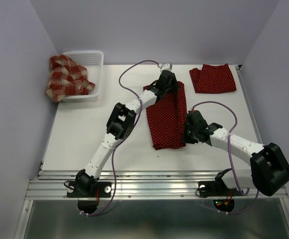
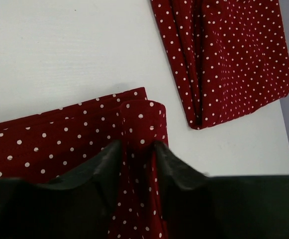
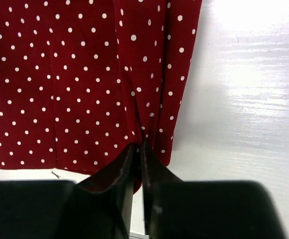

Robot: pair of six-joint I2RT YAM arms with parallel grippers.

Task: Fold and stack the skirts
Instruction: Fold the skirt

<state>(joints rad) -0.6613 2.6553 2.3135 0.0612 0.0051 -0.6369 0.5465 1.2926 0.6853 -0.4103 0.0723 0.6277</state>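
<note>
Step in hand, as I read it: folding the second of three skirts.

- Dotted skirt (image 1: pixel 166 119) lies mid-surface as a long strip running near to far. Layered edges at the far end suggest it is already doubled lengthwise.
- Left pincer (image 2: pixel 137 144) is at the strip's far end. Its jaws are slightly parted with a raised ridge of cloth between them, touching both. Can't tell if it is gripping or letting go.
- Right pincer (image 3: pixel 138 145) is pressed almost together, pinching the near hem close to the right corner.
- Folded dotted skirt (image 1: pixel 213 78) lies flat at the far right of the surface (image 1: pixel 94 129), just beside the strip's far end and not touching it.
- Plaid skirt (image 1: pixel 65 77) is bunched and unfolded, draped over the left side of the basket (image 1: pixel 97 59) at far left.

Next move, my guess: a crosswise fold that carries one end over the other. This needs both corners of that end held level. If the left grip is loose, re-seat it first, or the ridge will leave a crease. After that, lift the packet onto the folded one at far right and square the edges. The plaid one goes last.
</note>
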